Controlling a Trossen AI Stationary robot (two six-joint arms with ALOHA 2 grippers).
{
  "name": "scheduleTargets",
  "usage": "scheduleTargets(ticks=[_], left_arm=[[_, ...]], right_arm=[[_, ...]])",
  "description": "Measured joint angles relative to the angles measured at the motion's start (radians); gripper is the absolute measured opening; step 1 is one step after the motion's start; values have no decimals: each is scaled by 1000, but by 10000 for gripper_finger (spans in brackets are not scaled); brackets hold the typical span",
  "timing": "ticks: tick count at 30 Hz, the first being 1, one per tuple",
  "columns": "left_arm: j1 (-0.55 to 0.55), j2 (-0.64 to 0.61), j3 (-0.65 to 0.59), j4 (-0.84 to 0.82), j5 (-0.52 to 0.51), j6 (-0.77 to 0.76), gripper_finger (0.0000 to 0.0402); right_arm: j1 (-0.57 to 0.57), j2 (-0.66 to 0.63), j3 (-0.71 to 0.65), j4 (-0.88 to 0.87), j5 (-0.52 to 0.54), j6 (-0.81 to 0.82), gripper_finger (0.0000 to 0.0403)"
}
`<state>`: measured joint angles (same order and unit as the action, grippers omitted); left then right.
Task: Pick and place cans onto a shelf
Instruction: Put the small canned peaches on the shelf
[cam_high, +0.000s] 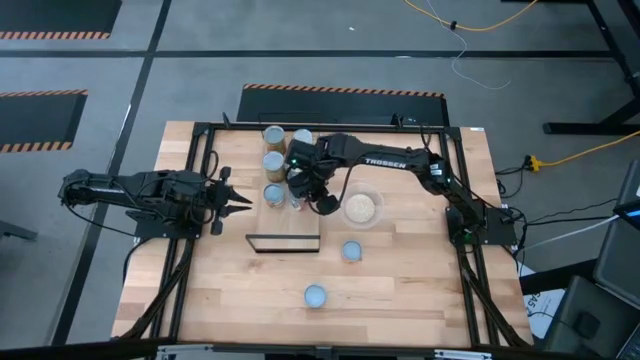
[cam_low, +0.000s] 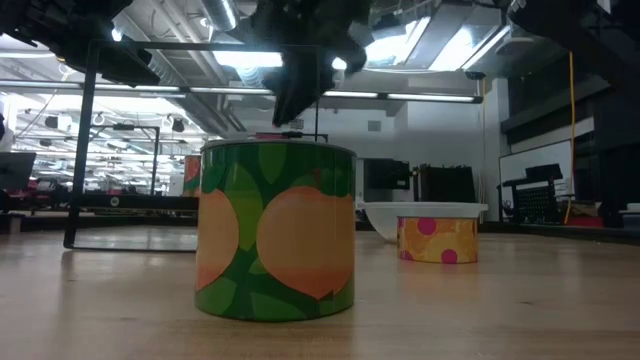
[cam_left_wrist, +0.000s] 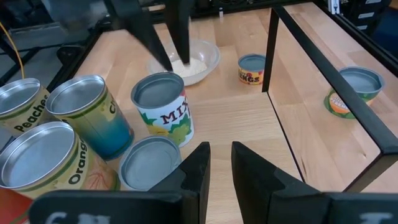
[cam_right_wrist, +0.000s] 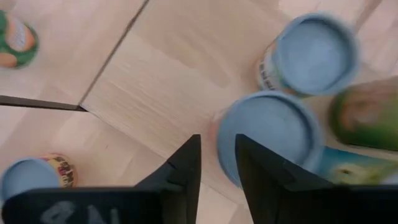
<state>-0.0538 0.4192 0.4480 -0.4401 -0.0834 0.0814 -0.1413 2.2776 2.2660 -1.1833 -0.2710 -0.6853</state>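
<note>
1. The right gripper hangs over the cluster of cans at the shelf's far side; its jaws stand narrowly apart with nothing between them, a pale-blue can top just beside its fingertips.
2. The left gripper waits at the table's left side, pointing at the cluster; jaws narrowly parted, empty.
3. Readable labels in the left wrist view: "MIX" can, "Peaches" can, "Orang…" can; the arm reads "TROSSEN".
4. Two cans lie apart on the table: one with a peach-patterned green label, one yellow with pink dots near the bowl.
</note>
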Motion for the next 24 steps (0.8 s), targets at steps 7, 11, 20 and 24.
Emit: scheduleTargets(ticks=[7,11,20,24], left_arm=[[0,0,0,0,0,-1,58],[0,0,0,1,0,-1,58],[0,0,0,40,97,-2,58],[0,0,0,113,130,-2,58]], right_arm=[[4,-41,68,-99,-7,3,103],[7,-75,72,-176,-15,7,103],[13,-95,64,-391,-215,57,104],[39,-101,20,-388,-252,81,104]])
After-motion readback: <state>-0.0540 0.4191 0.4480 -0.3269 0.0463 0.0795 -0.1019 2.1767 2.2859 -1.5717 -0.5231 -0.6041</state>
